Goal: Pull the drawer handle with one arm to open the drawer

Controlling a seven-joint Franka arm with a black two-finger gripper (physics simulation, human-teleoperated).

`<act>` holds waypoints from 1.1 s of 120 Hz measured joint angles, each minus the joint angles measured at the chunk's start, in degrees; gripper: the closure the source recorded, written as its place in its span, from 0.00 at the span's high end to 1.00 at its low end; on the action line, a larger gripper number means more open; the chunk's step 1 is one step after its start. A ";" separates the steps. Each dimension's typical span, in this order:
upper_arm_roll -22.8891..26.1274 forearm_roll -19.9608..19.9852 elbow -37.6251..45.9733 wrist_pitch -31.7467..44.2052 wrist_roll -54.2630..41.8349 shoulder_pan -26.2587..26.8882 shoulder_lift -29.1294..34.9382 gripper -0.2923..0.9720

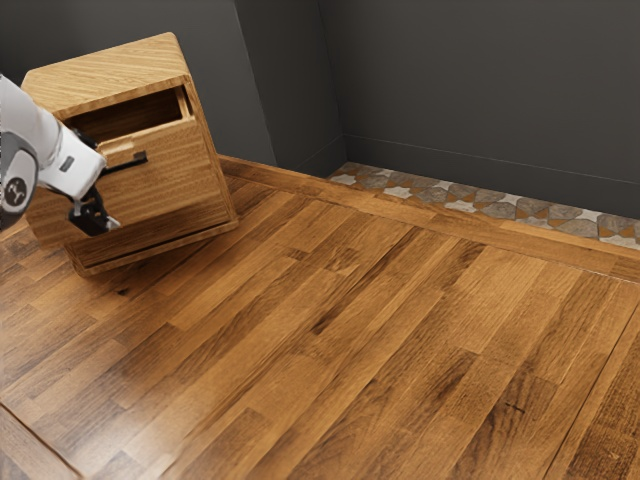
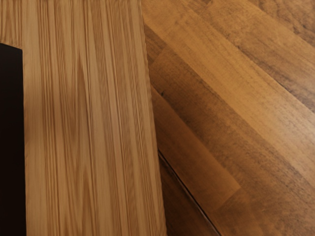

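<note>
A light wooden cabinet [image 1: 110, 70] stands on the floor at the exterior view's upper left. Its single drawer [image 1: 170, 170] is slid partly out, and a dark gap [image 1: 125, 115] shows above the drawer front. A black bar handle [image 1: 128, 162] sticks out from the front. My gripper [image 1: 93, 216] hangs just below and to the left of the handle, close to the drawer front's lower part. In the wrist view, the light drawer front [image 2: 83, 128] is right under my hand, with the black handle [image 2: 11, 142] along one side.
Brown plank floor [image 1: 380, 320] spreads wide to the exterior view's right and front. Dark grey walls [image 1: 480, 80] stand behind, with a strip of patterned tiles [image 1: 480, 205] along their base. The cabinet sits tilted relative to the floor planks.
</note>
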State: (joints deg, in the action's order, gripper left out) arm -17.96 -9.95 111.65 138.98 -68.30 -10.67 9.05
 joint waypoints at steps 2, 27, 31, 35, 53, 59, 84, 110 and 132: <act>0.01 0.02 0.15 -0.02 0.00 0.13 0.07 0.78; 0.54 -0.28 1.02 -0.19 -0.01 0.64 1.14 0.70; 0.55 -0.41 1.29 -0.20 -0.01 0.66 1.58 0.69; 0.67 -0.47 1.54 -0.22 -0.02 0.61 1.91 0.69; 1.11 -0.55 3.48 -0.32 -0.01 0.81 3.81 0.71; 1.21 -0.57 4.25 -0.35 -0.02 0.97 4.90 0.71; 1.56 -0.68 5.71 -0.56 -0.09 1.22 6.86 0.75; 6.11 -0.66 -2.23 -4.57 -0.17 1.47 9.61 0.77; 5.35 1.36 -29.86 -34.79 10.35 15.38 3.81 0.77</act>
State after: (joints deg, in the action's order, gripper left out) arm -12.60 -8.59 81.79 104.19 -57.95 4.71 12.86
